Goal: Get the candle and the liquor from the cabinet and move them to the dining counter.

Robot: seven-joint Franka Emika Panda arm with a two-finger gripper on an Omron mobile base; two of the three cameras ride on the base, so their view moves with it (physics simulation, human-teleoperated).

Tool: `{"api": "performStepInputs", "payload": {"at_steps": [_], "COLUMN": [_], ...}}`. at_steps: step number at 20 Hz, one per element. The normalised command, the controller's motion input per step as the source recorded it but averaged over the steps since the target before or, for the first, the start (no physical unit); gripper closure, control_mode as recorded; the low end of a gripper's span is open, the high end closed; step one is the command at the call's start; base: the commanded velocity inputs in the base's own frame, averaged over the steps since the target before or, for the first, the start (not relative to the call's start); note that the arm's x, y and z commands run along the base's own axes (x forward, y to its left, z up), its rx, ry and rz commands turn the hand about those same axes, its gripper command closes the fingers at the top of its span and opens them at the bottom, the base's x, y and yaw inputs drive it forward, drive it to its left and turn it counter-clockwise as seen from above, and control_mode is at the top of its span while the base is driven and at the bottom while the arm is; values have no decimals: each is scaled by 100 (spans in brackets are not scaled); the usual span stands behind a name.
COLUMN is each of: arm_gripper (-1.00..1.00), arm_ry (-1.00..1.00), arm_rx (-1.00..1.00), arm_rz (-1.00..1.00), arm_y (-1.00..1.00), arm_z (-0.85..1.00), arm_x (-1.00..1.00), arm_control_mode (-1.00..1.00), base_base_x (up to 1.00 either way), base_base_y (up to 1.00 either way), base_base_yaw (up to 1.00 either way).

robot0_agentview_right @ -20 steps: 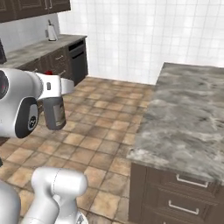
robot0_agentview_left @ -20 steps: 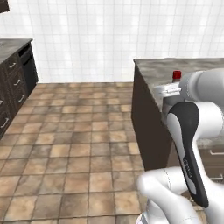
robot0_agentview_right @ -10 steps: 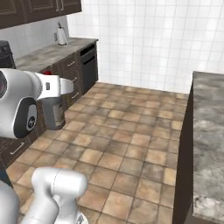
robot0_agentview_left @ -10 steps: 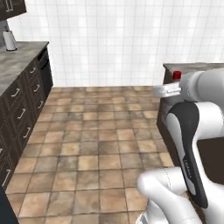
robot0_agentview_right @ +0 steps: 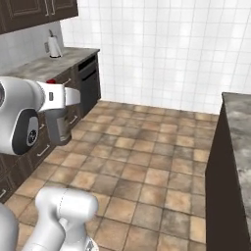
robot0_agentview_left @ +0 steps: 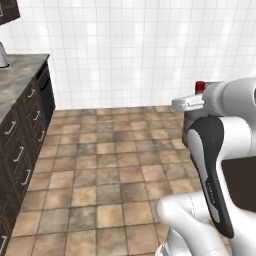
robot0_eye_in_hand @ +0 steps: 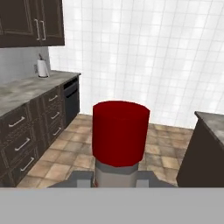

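the bottle (robot0_eye_in_hand: 120, 140) rises at the lower middle of the hand view, its round, glossy red cap large and cylindrical above a pale grey neck; the gripper (robot0_eye_in_hand: 114, 180) sits at the very bottom of that frame with its jaws clamped on the bottle just under the cap, a grey finger (robot0_eye_in_hand: 81, 177) showing on either side; in the left base view the same red cap pokes up at the right middle, behind the smooth white arm (robot0_agentview_left: 220, 165) with its dark inset panel; in the right base view the dark grey bottle body hangs at the left middle, just beneath the arm's white wrist; the floor (robot0_agentview_left: 110, 170) is square brown stone tiles, mottled and matt; the back wall (robot0_agentview_right: 166, 44) is small glossy white tiles; a dark brown cabinet (robot0_eye_in_hand: 30, 19) with panelled doors and long silver bar handles is at the upper left of the hand view, above a veined grey marble worktop (robot0_eye_in_hand: 26, 89) that carries a white paper roll (robot0_eye_in_hand: 42, 68); the marble edge of the island (robot0_agentview_right: 240, 127), grey-brown on a dark base, stands at the right of the right base view.
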Motion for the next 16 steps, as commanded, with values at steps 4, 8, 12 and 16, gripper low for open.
{"api": "performStepInputs", "payload": {"at_steps": [4, 8, 12, 16], "arm_gripper": [100, 100, 100, 100], "arm_ry": [0, 0, 0, 0], "arm_rx": [0, 0, 0, 0], "arm_rz": [0, 0, 0, 0], "arm_y": [0, 0, 0, 0], "arm_z": [0, 0, 0, 0], "arm_x": [0, 0, 0, 0], "arm_control_mode": [100, 100, 100, 100], "base_base_x": [100, 100, 100, 100], "base_base_y": [-24, -19, 8, 19], "base_base_yaw": [-4, -3, -8, -12]}}
